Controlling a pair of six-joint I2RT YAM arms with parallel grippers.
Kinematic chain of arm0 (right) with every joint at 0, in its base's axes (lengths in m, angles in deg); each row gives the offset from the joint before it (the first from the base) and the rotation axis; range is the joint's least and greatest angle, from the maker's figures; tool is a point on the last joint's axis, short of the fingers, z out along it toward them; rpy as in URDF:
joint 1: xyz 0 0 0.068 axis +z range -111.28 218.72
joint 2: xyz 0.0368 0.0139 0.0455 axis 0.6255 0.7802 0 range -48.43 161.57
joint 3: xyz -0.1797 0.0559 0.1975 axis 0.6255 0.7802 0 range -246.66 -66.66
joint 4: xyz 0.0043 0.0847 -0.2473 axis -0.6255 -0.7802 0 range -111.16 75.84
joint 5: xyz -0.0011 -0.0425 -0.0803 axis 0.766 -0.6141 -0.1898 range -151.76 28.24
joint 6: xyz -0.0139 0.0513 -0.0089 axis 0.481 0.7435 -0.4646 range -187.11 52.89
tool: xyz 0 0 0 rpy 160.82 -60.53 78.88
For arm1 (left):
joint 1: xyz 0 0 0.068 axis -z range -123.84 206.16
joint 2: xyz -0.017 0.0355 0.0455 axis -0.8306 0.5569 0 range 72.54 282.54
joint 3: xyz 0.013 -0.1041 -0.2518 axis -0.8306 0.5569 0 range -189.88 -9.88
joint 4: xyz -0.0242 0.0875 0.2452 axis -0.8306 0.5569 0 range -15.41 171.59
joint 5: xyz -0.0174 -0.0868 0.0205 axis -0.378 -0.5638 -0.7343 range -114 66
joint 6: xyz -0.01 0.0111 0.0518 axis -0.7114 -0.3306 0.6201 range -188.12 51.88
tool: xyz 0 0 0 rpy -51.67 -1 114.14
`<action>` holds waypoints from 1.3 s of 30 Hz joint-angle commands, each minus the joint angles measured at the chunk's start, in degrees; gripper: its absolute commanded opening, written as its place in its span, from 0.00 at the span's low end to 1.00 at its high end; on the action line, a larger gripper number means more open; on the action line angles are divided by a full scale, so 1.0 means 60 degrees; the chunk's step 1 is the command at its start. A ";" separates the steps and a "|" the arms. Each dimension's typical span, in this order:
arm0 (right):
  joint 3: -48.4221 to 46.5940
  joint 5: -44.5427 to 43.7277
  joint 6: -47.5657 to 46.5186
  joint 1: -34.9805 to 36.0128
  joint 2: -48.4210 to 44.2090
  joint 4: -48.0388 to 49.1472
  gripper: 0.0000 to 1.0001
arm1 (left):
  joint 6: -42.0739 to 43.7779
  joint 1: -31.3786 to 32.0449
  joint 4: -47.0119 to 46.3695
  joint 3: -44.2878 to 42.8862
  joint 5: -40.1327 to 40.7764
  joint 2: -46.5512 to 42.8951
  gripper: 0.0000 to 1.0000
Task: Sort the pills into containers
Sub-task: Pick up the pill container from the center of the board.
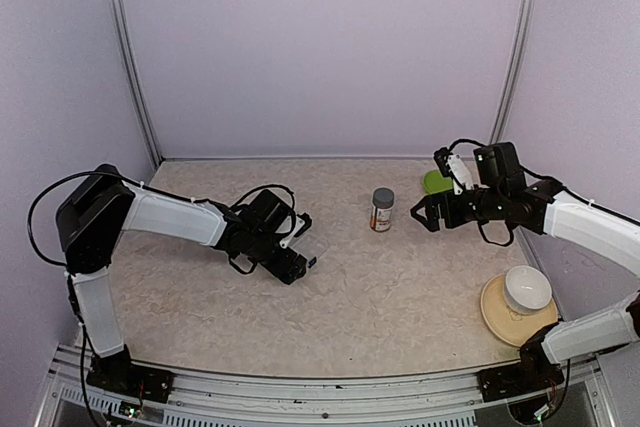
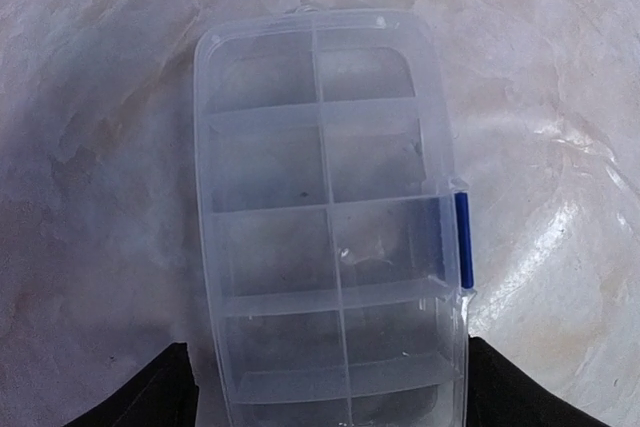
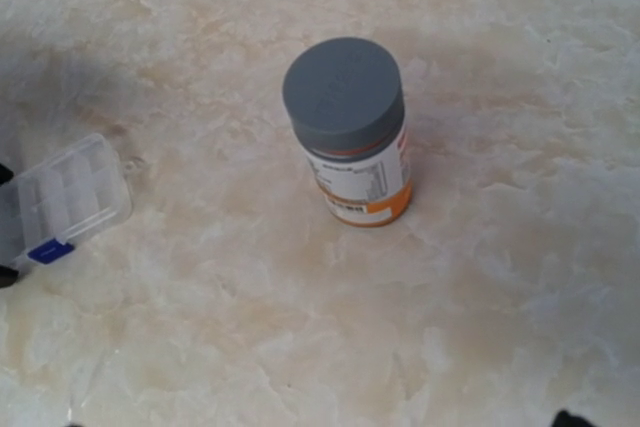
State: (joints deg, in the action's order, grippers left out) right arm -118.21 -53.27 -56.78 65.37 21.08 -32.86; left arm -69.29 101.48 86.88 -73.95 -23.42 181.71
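Note:
The clear pill box [image 2: 330, 217] lies flat on the table, its lid down, with a blue latch [image 2: 462, 242] on its right edge. Its containers [image 2: 270, 157] look empty; no pills show in any view. My left gripper [image 2: 330, 377] is open and straddles the box's near end, the right finger at the box's edge and the left a little off it. In the top view the box [image 1: 312, 255] pokes out past the left gripper [image 1: 300, 265]. My right gripper [image 1: 428, 215] hovers open just right of an orange pill bottle [image 1: 382, 209] with a grey cap [image 3: 343, 97].
A green plate [image 1: 436, 182] sits behind the right gripper by the back wall. A white bowl [image 1: 527, 288] rests on a tan plate [image 1: 495, 312] at the near right. The pill box [image 3: 60, 197] shows at the left edge of the right wrist view.

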 commanded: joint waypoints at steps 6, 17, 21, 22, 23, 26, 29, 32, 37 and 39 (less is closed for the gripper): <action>0.0228 0.0022 0.0000 0.0142 0.0147 0.0107 1.00 | -0.0098 -0.0060 -0.0048 -0.0302 0.0177 0.0394 0.83; 0.0370 0.0125 0.0006 0.0186 0.0233 0.0181 1.00 | 0.0084 -0.0053 -0.0335 -0.0143 -0.0284 0.0343 0.60; 0.0399 0.0277 -0.0028 0.0212 0.0250 0.0207 1.00 | 0.0143 -0.0054 -0.0532 0.0029 -0.0574 0.0079 0.56; 0.0419 0.0345 -0.0047 0.0223 0.0241 0.0210 1.00 | 0.0150 -0.0053 -0.0614 0.0094 -0.0682 -0.0016 0.54; 0.0440 0.0431 -0.0071 0.0237 0.0229 0.0273 1.00 | 0.0151 -0.0053 -0.0702 0.0162 -0.0798 -0.0113 0.53; 0.0517 0.0711 -0.0122 0.0313 0.0167 0.0477 1.00 | 0.0164 -0.0046 -0.0863 0.0311 -0.1108 -0.0360 0.50; 0.0549 0.1008 -0.0216 0.0436 0.0162 0.0611 1.00 | 0.0201 0.0000 -0.0990 0.0447 -0.1432 -0.0562 0.50; 0.0584 0.1164 -0.0364 0.0645 0.0137 0.0754 1.00 | 0.0217 0.0070 -0.1126 0.0559 -0.1720 -0.0752 0.49; 0.0652 0.1492 -0.0620 0.1036 0.0111 0.1014 1.00 | 0.0265 0.0185 -0.1346 0.0750 -0.2346 -0.1148 0.49; 0.0674 0.1805 -0.0671 0.1138 0.0139 0.1120 1.00 | 0.0349 0.0257 -0.1416 0.0797 -0.2595 -0.1334 0.49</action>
State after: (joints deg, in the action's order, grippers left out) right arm -115.26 -46.16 -59.16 70.84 22.24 -28.84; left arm -68.65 102.09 81.31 -70.17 -34.35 177.31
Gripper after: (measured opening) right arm 0.999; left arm 0.677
